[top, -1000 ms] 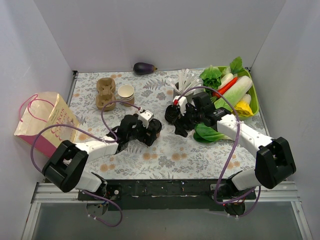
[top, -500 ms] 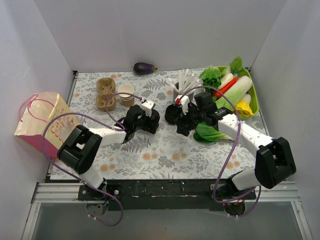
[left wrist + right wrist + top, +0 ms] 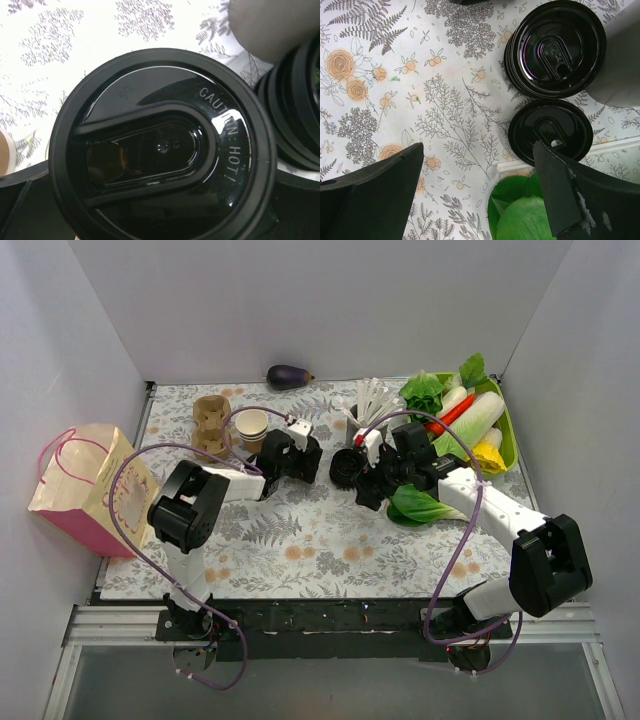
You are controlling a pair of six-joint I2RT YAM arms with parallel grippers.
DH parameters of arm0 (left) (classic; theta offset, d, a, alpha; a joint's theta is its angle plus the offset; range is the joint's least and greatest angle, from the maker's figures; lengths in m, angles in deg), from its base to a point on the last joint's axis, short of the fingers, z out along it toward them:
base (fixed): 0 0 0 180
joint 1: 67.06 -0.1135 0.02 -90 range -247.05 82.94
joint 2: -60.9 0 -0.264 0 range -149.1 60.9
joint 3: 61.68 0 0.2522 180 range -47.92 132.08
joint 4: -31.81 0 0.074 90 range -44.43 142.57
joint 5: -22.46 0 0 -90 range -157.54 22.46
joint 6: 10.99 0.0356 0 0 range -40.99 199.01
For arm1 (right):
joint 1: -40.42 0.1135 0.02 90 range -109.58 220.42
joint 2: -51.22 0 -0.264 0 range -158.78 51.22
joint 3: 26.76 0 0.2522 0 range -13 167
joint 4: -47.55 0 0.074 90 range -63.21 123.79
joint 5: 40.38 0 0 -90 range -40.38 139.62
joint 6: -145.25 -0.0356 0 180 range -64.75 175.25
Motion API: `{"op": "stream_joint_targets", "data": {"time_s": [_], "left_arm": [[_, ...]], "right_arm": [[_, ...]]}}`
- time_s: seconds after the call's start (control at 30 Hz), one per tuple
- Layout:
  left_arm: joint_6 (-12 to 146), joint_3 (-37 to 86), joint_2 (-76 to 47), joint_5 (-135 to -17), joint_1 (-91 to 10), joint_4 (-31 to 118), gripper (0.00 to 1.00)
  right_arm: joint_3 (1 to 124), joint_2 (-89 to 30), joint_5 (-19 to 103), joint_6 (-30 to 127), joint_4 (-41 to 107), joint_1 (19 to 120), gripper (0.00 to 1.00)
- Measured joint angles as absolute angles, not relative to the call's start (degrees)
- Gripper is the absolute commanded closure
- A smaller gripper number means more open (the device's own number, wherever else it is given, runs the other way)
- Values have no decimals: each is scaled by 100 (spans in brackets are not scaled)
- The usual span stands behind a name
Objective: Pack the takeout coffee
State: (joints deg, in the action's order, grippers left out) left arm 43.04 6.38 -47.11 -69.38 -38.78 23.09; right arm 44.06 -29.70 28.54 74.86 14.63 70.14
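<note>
Moved: left arm now reaches farther across the floral table, so the left gripper has gone from mid-table to just right of the paper cup. The right arm has barely shifted.
Left fingers: the fingers are spread as wide as they go, with a black lid lodged between them. The lid reads "CAUTION HOT!", fills the wrist view and hides most of both fingers.
Right fingers: the right gripper has its fingers wide apart, holding and touching nothing, above bare tablecloth.
Takeout coffee: the kraft-brown cup, white inside, stands upright with no lid on it, at the far left of the table just beside the pulp cup carrier.
Near the right gripper: a stack of black lids, a single smaller lid next to it, and a green leaf.
Left edge: a paper bag, well apart from the cup.
</note>
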Motion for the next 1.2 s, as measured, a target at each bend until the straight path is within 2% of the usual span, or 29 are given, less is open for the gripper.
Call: {"op": "stream_joint_targets", "data": {"time_s": [0.2,0.4,0.67,0.83,1.0,1.2], "left_arm": [[4424,1126,-5189,-6938,-3957,2282,2],[4400,1086,-5084,-7006,-3959,2486,2],[4306,63,-3633,-7710,-3968,3268,2],[4457,68,-2735,-8243,-4014,4223,2],[4765,1379,-2252,-8718,-4383,5679,22],[5366,3672,-2916,-9214,-5299,7294,30]], "right_arm": [[4353,-2970,2851,7488,1483,6979,2],[4347,-2970,2847,7488,1498,6939,2],[4314,-2900,2847,7488,1583,6863,2],[4253,-2717,2845,7486,1588,6797,2],[4224,-2444,2810,7488,1586,6670,2],[4150,-2214,2598,7486,1559,6590,4]]}}
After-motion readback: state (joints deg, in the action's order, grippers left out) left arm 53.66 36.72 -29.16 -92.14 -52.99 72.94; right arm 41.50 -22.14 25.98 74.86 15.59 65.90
